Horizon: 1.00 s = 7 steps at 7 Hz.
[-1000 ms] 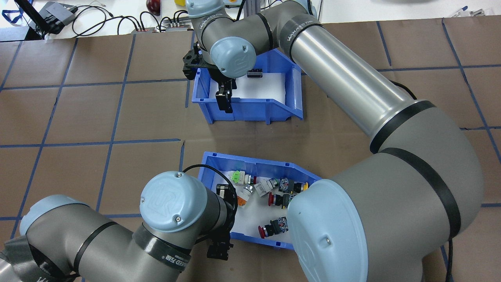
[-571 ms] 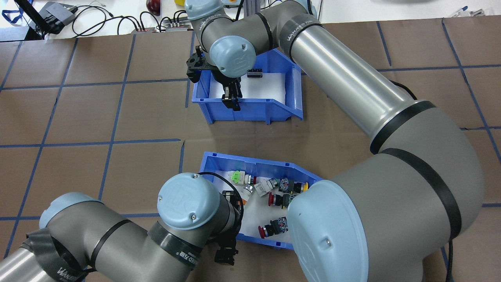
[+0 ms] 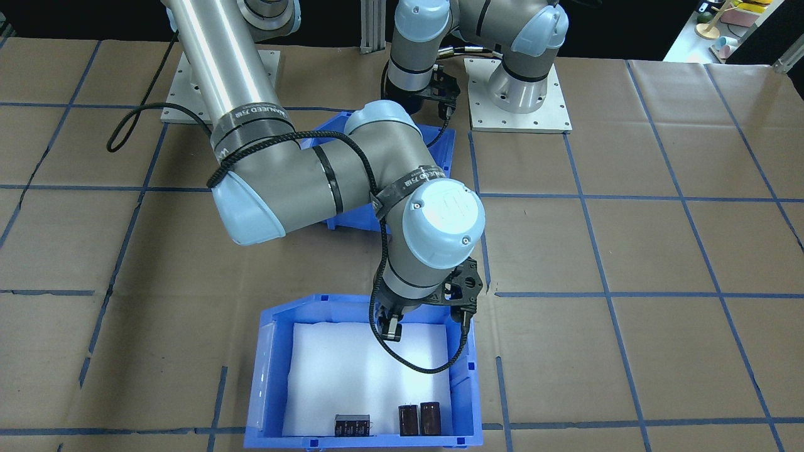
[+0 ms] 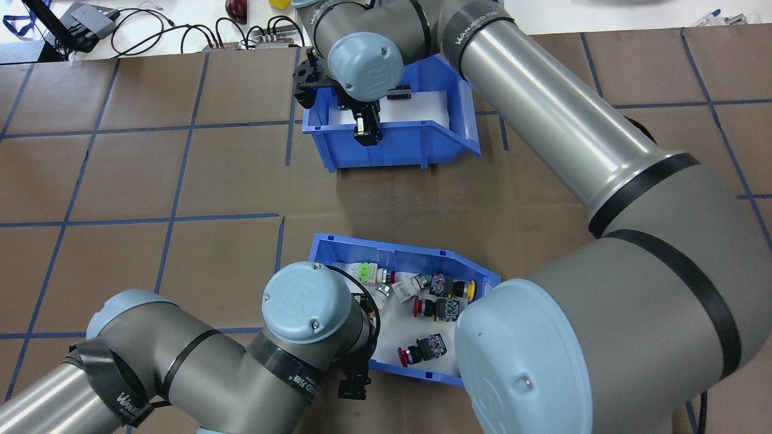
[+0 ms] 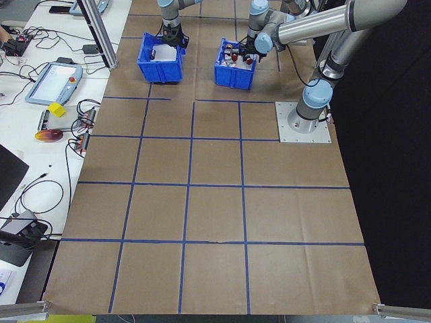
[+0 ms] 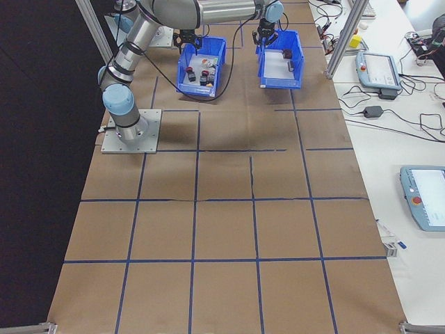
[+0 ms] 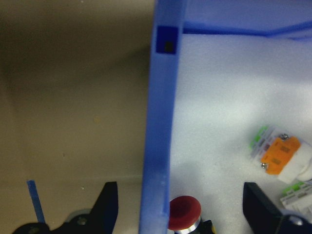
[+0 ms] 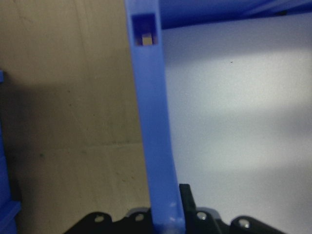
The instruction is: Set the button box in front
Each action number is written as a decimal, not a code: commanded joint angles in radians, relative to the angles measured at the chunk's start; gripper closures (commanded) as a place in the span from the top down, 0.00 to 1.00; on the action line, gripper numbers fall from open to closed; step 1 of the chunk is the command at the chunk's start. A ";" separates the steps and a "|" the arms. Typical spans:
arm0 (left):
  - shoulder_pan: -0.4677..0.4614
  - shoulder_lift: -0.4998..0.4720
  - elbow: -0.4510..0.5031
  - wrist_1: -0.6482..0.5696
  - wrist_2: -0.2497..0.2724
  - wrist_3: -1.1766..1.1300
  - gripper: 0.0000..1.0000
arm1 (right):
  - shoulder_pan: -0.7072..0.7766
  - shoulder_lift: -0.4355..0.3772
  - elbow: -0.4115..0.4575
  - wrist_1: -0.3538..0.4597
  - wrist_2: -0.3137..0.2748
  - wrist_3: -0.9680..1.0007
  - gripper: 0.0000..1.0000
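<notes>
Two blue bins on the brown-papered worktop [image 4: 181, 181], both lined in white. Button box [image 4: 338, 253] near the robot's base, low in the overhead view, loaded with red mushroom-head buttons [image 4: 403, 357], a yellow-capped part [image 4: 470, 289], a green-and-white switch part [image 4: 363, 272] and an orange-and-white one [image 7: 280, 155]. Left gripper [image 7: 180, 209] straddling the box's side wall, jaws spread wide: one finger [image 7: 108, 207] outside over the paper, the other [image 7: 261, 207] inside over the liner, neither seen touching the blue wall between them. Second bin [image 4: 392, 147] farther out across the worktop, well apart from the button box, open front facing right in the overhead view; inside, two dark cylinders [image 3: 419, 419] standing side by side and a small dark block [image 3: 352, 425] just beside them, all along the side wall farthest from the button box, remaining liner bare. Right gripper [image 4: 367, 126] at that bin's side wall nearest the button box, jaws closed tight on the blue rim, wall running straight between the fingers in the wrist view.
</notes>
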State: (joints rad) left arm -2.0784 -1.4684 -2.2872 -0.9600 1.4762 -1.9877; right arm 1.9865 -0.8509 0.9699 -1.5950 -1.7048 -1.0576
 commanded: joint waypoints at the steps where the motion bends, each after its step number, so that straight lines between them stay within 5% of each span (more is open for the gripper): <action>1: 0.000 0.000 -0.001 -0.002 0.047 0.003 0.00 | -0.116 -0.089 0.012 0.071 -0.006 -0.164 0.04; 4: 0.018 -0.001 0.050 0.000 0.125 0.035 0.00 | -0.346 -0.196 0.077 0.099 0.001 -0.442 0.04; 7: 0.205 -0.062 0.197 -0.017 0.112 0.119 0.00 | -0.507 -0.342 0.243 0.092 0.007 -0.609 0.04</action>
State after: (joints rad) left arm -1.9533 -1.4898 -2.1477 -0.9772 1.5944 -1.8941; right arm 1.5428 -1.1327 1.1416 -1.4987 -1.7011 -1.6017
